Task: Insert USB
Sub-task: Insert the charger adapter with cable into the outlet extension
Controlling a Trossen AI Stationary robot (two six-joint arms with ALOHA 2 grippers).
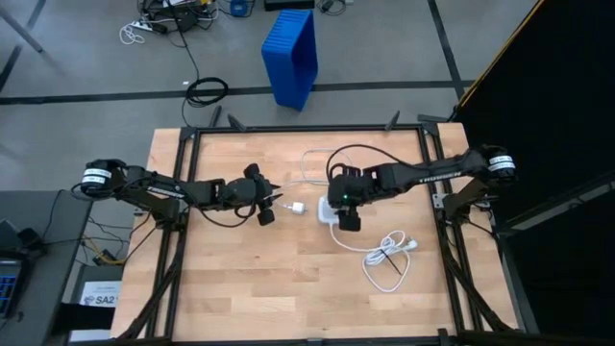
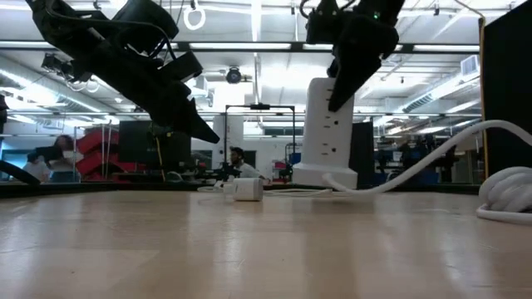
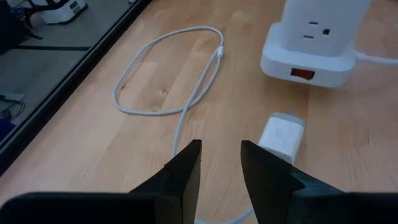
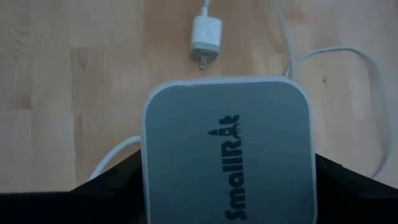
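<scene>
The low view shows the right jaws [image 2: 345,62] grasping the upright socket block [image 2: 328,133]; left jaws [image 3: 221,168] hang released.

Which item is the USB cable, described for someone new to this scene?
Start at the upright white socket block held by the right gripper mid-table. The USB cable lies beside it, ending at a small white charger. It is far thinner than the block's power cord.

Light wooden table [image 1: 240,279], glossy white plastic socket block [image 3: 311,43]
</scene>
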